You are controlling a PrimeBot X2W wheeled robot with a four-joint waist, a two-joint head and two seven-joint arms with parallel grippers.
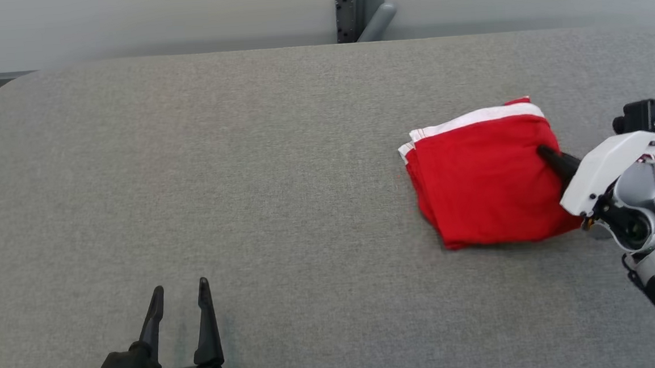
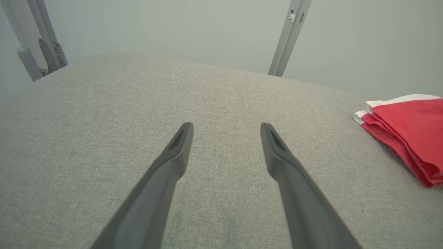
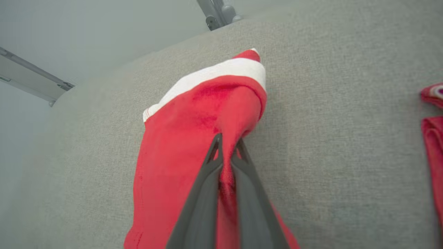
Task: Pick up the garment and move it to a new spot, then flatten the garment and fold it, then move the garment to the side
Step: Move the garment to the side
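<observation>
Your right pincer is clamped on the folded red cloth garment with white band lying ahead of it on the grey fabric surface, left pincer wide: move-aside step likely, drag it sideways gently.

Even, soft light throughout, faint shadows, wrist views curved at edges (near pincer blurred).

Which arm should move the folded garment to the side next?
Right. The right gripper is shut on the folded red garment, fingers pinching its right edge. The left gripper hangs open over the grey surface, far from the garment.
</observation>
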